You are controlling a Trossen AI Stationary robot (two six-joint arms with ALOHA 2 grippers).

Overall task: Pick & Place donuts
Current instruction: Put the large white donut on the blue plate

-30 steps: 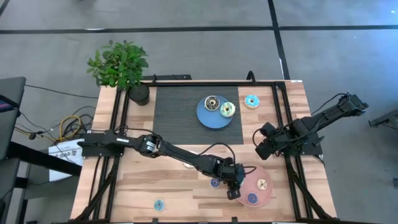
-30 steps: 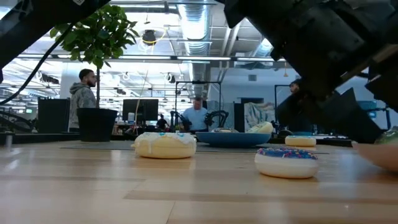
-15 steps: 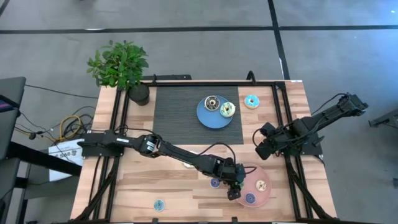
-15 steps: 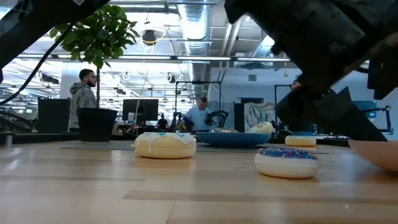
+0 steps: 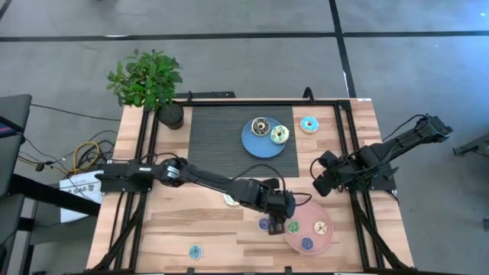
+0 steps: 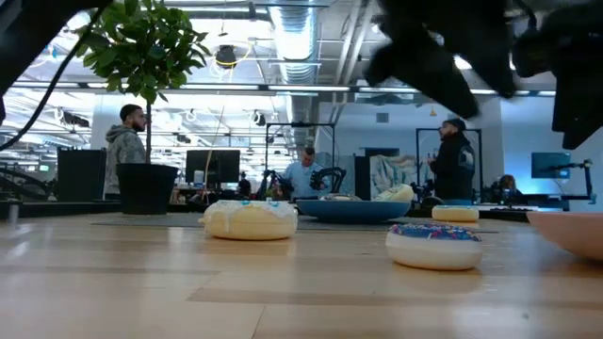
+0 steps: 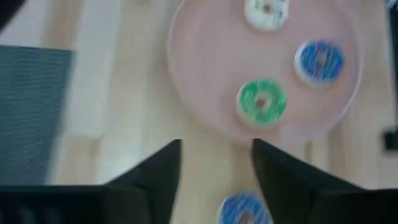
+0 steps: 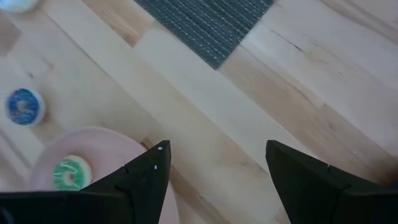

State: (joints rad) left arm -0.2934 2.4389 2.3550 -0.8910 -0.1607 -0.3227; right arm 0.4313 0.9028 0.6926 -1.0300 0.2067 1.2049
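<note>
My left gripper hovers open and empty above the table, just left of the pink plate. Three donuts lie flat on that plate: a green one, a blue one and a tan one. A blue donut lies on the wood below the gripper, and a white one lies farther back, partly under the arm. The blue plate holds a brown donut and a white-green donut. My right gripper waits open at the right.
A turquoise donut lies on the wood right of the blue plate, and another lies near the front edge. A dark mat covers the far middle, and a potted plant stands at the far left corner. People stand in the room behind.
My left gripper has risen from the pink plate's left rim and drawn back toward the table's left. The green donut now shows lying on the plate, clear of the fingers.
</note>
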